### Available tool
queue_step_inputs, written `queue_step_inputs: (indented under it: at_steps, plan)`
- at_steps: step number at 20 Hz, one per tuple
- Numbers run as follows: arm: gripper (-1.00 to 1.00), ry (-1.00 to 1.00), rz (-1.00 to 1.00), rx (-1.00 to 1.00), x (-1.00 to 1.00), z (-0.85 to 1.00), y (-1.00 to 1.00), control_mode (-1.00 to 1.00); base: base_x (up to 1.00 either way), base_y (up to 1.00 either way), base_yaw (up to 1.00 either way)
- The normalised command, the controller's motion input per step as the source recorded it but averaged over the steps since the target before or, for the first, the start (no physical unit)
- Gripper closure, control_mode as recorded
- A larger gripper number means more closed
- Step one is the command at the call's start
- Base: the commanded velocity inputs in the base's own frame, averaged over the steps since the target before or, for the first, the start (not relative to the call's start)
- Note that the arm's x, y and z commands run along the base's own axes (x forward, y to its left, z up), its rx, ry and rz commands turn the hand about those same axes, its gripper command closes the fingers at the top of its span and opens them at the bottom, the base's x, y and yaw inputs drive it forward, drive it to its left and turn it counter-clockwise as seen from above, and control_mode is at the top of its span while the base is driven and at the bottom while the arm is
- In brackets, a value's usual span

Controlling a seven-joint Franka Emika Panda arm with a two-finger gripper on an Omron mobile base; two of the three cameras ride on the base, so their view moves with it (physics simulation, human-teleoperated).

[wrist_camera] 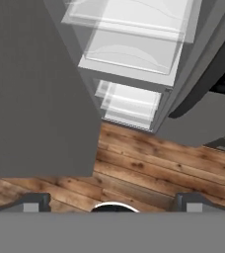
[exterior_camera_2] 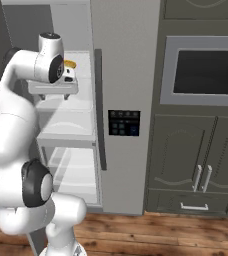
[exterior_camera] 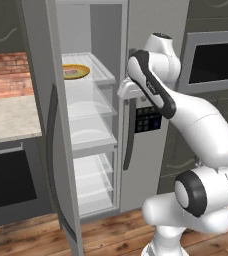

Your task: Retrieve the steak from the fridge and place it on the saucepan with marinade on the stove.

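On upper fridge [exterior_camera: 151, 30] shelf: yellow plate [exterior_camera: 76, 71], probably steak [exterior_camera: 72, 73] on it; gripper [wrist_camera: 112, 201] jaws spread, empty.

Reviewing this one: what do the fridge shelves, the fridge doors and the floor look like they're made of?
Fridge shelves: clear glass or plastic, seemingly; the back wall shows through them. Fridge doors: smooth matte light-grey panel, likely painted or brushed metal, with no sharp reflections; the curved handle looks like dark plastic. Floor: brown wooden planks with visible grain and seams.
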Motion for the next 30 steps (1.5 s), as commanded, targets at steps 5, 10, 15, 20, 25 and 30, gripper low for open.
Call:
queue_step_inputs:
  at_steps: [5,10,15,20,25,30]
  plan:
    - [-1.00,0.00,0.00,0.00,0.38,0.00,0.10,-1.00,0.00,0.00,0.00]
    - [-1.00,-0.03,0.00,-0.01,-0.51,-0.19,0.00,-1.00,0.00,0.00,0.00]
    - [-1.00,-0.01,0.00,0.00,-0.09,-0.03,0.00,-1.00,0.00,0.00,0.00]
    - [-1.00,0.00,0.00,0.00,0.00,0.00,0.00,-1.00,0.00,0.00,0.00]
    - [-1.00,0.00,0.00,0.00,0.00,0.00,0.00,-1.00,0.00,0.00,0.00]
    - [-1.00,0.00,0.00,0.00,0.00,0.00,0.00,-1.00,0.00,0.00,0.00]
